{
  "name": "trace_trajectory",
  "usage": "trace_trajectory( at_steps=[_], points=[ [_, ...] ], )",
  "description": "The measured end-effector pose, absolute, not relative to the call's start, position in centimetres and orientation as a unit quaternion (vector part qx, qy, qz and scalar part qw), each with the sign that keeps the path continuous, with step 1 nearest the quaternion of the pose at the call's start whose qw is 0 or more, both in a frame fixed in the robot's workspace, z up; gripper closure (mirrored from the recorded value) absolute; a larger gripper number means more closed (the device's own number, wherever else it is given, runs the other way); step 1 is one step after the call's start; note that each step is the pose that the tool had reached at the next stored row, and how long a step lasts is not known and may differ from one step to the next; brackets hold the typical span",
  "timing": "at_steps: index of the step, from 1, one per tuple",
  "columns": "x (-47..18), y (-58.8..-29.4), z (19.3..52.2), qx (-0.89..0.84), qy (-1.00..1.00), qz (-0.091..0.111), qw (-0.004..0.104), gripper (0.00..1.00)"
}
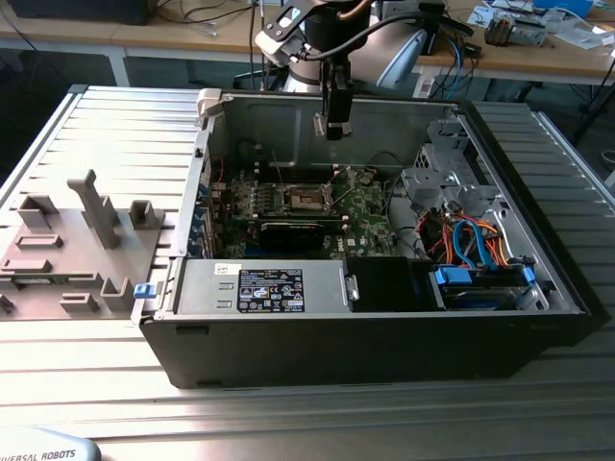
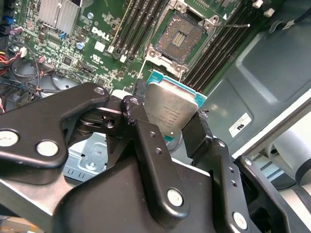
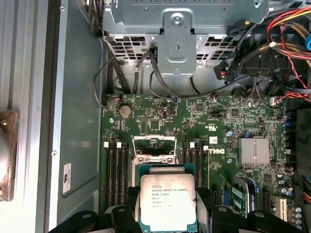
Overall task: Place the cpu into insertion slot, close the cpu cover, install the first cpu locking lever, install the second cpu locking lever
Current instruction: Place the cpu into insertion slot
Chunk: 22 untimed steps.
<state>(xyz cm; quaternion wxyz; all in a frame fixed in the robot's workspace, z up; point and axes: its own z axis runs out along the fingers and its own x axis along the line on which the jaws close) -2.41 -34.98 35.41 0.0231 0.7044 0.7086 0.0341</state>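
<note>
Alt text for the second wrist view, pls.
The black hand grips the cpu by two opposite edges, its metal top facing the camera. Beyond it, the insertion slot sits empty on the green motherboard, with black memory slots on both sides.

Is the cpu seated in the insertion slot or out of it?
Out. The gripper grips the cpu by its edges, apart from the insertion slot, whose contact field lies bare.
</note>
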Motion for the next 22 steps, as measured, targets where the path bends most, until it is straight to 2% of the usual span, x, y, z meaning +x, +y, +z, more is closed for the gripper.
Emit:
trace_trajectory(
  at_steps=[22],
  points=[
    [-2.41, -34.98, 35.40, 0.713, 0.699, 0.034, 0.024, 0.46]
  ],
)
